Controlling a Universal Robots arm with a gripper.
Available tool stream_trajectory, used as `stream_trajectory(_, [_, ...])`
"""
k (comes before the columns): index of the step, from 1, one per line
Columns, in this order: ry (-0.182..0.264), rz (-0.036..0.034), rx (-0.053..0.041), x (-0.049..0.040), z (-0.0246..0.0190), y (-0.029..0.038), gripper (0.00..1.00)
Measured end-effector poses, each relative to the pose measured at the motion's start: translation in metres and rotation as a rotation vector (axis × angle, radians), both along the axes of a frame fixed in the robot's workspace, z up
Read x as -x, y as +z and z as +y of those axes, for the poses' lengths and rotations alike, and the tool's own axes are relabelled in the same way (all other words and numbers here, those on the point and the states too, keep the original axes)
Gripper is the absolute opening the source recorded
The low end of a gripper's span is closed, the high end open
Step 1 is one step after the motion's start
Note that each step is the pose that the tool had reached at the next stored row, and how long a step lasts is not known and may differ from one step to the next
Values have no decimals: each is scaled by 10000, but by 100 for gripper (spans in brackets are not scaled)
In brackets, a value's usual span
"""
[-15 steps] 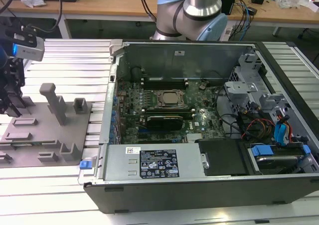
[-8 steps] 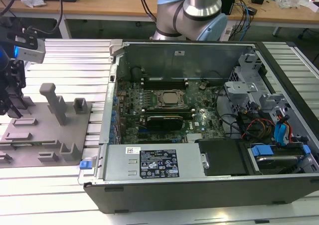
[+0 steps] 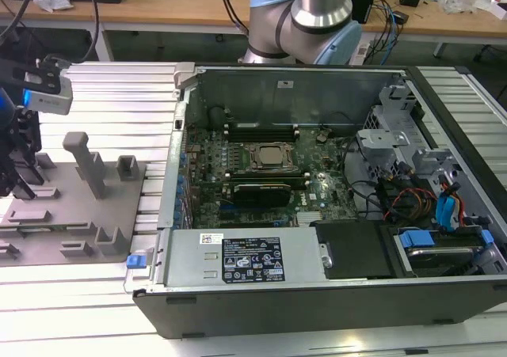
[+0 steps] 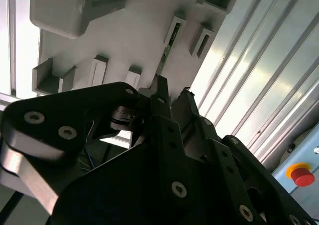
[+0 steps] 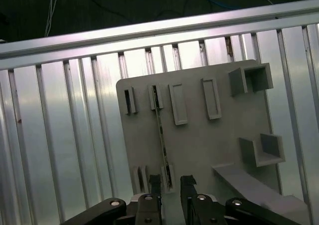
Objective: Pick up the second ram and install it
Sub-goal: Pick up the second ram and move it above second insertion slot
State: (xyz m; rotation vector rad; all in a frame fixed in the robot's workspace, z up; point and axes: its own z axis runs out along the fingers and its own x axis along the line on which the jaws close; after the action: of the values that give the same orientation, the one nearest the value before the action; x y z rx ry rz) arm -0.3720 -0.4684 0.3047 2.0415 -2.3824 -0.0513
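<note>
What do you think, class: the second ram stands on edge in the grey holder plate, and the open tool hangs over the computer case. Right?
One slip. The second ram does stand on edge in the grey holder plate, but the open tool hangs over that plate, not over the computer case, as the first wrist view shows.

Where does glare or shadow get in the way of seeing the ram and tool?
Second wrist view: tool is a dark backlit mass; table slats burn out white. First wrist view: mild sheen on slats, ram stands out, edge-on in the grey holder. Exterior view: even light, case interior shaded.
</note>
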Motion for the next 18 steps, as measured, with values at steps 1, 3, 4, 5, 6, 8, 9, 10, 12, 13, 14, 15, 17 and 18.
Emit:
stream_trajectory(1, [31,1,1,-1,0,-7,30])
stream_trajectory(3, [253,1,1,-1,-1,-18,30])
stream_trajectory(4, [599,1,1,-1,-1,-22,30])
stream_trajectory(5, [785,1,2,-1,-1,-24,30])
stream_trajectory(6, [796,1,1,0,-1,-27,30])
stream_trajectory(8, [797,-1,0,3,-1,-49,30])
stream_trajectory(9, [797,-1,0,4,-1,-62,30])
stream_trajectory(10, [797,-1,0,4,-1,-70,30])
stream_trajectory(12, [797,0,0,4,-1,-95,30])
stream_trajectory(13, [797,0,0,4,-1,-101,30])
stream_trajectory(14, [797,-1,0,4,-1,-110,30])
stream_trajectory(15, [797,0,0,4,-1,-120,30])
stream_trajectory(17, [797,-1,0,4,-1,-146,30])
stream_trajectory(18, [796,0,0,4,-1,-158,30])
